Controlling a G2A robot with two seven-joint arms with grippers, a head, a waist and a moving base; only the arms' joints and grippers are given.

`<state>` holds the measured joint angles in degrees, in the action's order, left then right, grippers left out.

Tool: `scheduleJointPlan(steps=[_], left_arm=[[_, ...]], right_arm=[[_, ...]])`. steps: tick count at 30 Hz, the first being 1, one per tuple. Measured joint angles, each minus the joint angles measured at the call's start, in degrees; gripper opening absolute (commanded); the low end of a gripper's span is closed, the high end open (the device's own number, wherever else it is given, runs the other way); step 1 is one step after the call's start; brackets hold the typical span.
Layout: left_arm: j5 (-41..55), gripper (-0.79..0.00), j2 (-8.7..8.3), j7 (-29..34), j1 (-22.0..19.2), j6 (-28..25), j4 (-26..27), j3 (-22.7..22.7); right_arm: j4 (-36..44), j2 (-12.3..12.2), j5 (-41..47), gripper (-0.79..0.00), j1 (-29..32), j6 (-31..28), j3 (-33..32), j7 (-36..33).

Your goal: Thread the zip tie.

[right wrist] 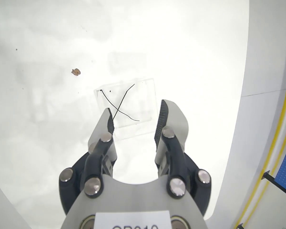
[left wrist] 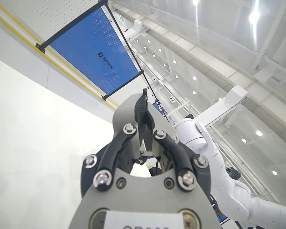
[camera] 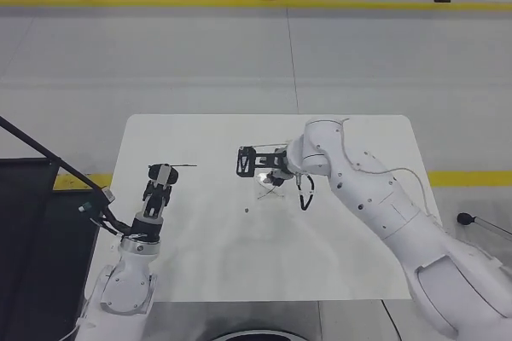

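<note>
Zip tie (camera: pixel 186 164): light, thin, springy strip. My left gripper (left wrist: pixel 144 103) has its fingers pressed together, pinching one end, tail toward 3 o'clock above the desk (camera: pixel 324 256). Right gripper (right wrist: pixel 135 109) fingers are spread over a clear box (right wrist: pixel 145 89). I judge that grasping near the tip steadies it.

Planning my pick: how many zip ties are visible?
3 zip ties: one in the left gripper, two crossed in the clear box by the right gripper. Possibly more hidden.
</note>
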<state>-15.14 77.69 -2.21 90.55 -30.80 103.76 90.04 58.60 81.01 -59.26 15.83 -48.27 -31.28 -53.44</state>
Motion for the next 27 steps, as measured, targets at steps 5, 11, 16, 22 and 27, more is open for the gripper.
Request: scheduleJointPlan(steps=[5,11,16,22,27], left_arm=[[0.0,-0.785,0.0,0.0,0.0,0.0,0.0,0.0],[0.0,-0.785,0.0,0.0,0.0,0.0,0.0,0.0],[0.0,-0.785,0.0,0.0,0.0,0.0,0.0,0.0],[0.0,-0.785,0.0,0.0,0.0,0.0,0.0,0.0],[0.0,-0.785,0.0,0.0,0.0,0.0,0.0,0.0]], right_arm=[[-4.3,2.2,-0.6,-0.493,-2.0,-1.2,3.2,0.7],[-9.6,4.4,0.4,-0.514,-3.8,-3.3,5.8,0.7],[-13.2,5.8,0.7,-0.514,-4.7,-4.5,7.9,1.9],[-16.7,7.3,1.4,-0.542,-5.7,-5.9,10.5,3.4],[-19.2,8.4,1.7,-0.551,-6.6,-7.2,12.7,4.6]])
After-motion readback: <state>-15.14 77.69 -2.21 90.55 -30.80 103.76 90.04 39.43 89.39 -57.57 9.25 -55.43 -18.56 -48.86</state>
